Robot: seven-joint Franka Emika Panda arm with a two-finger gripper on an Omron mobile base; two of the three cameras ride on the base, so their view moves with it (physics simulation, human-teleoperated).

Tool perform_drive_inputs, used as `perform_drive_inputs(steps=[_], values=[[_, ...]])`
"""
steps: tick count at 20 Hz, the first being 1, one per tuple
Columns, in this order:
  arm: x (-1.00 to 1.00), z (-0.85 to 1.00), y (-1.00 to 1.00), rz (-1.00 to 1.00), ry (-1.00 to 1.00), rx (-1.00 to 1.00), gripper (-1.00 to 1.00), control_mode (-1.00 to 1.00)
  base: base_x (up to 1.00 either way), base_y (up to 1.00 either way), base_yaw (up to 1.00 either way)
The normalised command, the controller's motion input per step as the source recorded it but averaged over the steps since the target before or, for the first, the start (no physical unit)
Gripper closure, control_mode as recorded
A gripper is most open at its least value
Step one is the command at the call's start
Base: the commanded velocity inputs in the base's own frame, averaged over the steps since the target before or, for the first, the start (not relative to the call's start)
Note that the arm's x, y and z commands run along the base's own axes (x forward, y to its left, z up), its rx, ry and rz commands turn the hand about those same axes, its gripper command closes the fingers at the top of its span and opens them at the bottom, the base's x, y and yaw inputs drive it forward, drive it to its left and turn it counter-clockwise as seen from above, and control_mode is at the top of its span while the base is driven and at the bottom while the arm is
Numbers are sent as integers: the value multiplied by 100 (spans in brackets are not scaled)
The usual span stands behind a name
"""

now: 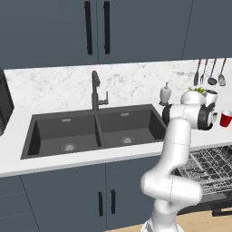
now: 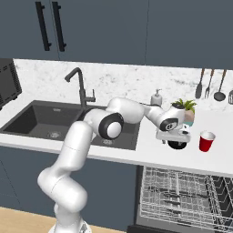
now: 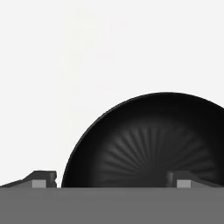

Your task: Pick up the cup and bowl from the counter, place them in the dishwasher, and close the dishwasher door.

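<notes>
End effector (image 2: 176, 138) hangs directly over the small, low, near-black round bowl (image 2: 178, 144), fingers pointing down and spread wide, nothing held. Hand view: one dark fingertip (image 3: 43, 178) stands outside the bowl's rim on the bare white surface, the other (image 3: 186, 178) over the ribbed inside of the bowl (image 3: 153, 144). Contact with the rim cannot be told.

Bowl sits on the long white marbled bench (image 2: 136, 152), near its front edge, right of the dark double sink (image 2: 50, 120). Small bright red tapered cup (image 2: 206, 141) stands upright just to the bowl's right, apart from it. Teal-and-beige plant pot with green leaves (image 2: 187, 113) stands behind the bowl, toward the wall; white soap dispenser (image 2: 156, 97) further left, also at the back.

Below the bench, the dishwasher (image 2: 182, 200) is open, its silver wire rack (image 2: 175, 193) drawn out under the bowl and cup. Left base view shows the same rack (image 1: 208, 170) at lower right, with the red cup (image 1: 225, 118) on the bench above it.
</notes>
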Motion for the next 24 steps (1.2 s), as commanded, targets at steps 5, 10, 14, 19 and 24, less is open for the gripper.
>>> perform_drive_inputs(steps=[5, 10, 14, 19, 24], values=[[0, -5, 0, 0, 2, 0, 100, -100, 0, 0, 0], [0, 0, 0, 0, 0, 0, 100, -100, 0, 0, 0], [-8, 0, 3, 1, 0, 0, 100, -100, 0, 0, 0], [-55, 0, 43, 15, 0, 0, 100, -100, 0, 0, 0], [-95, 0, 41, 20, -1, 0, 100, -100, 0, 0, 0]])
